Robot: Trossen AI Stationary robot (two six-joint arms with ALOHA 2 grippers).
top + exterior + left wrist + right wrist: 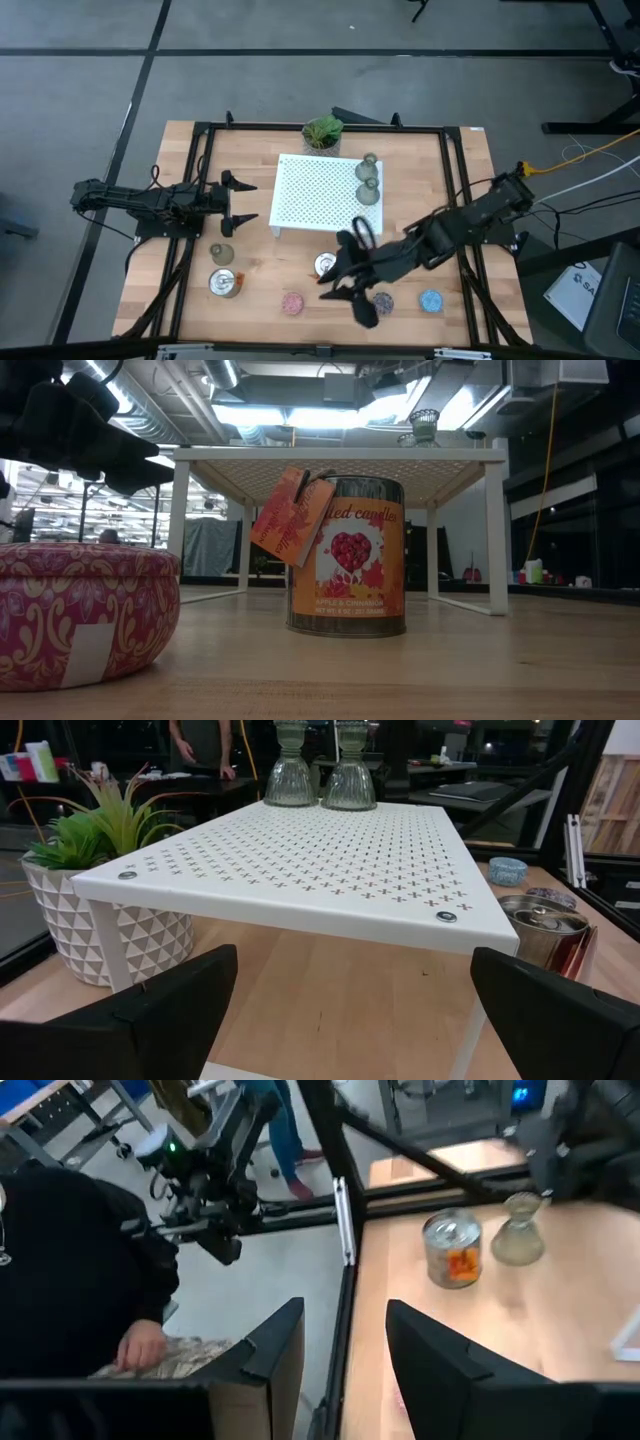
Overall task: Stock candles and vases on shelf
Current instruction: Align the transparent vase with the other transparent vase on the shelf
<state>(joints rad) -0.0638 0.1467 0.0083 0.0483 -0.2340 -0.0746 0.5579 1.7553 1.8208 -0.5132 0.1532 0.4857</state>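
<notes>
The white perforated shelf [320, 195] stands on its short legs at the table's middle. Two olive-green vases [368, 178] stand side by side on its right end [320, 775]. A third vase [221, 254] stands on the wood at the near left [518, 1230], beside a silver tin candle [225, 283]. Along the near edge are another tin candle [325, 265], a pink candle [292, 302], a dark blue-purple one [383, 300] and a light blue one [431, 300]. My right gripper [345, 298] hangs above these, open, with nothing between its fingers [345, 1315]. My left gripper [240, 200] waits open, left of the shelf [355, 960].
A potted plant [322, 133] stands behind the shelf's far edge. A black frame [200, 180] runs around the tabletop. In the right wrist view, a person in dark clothing [70, 1270] sits beyond the table's edge. There is bare wood under the shelf and to its right.
</notes>
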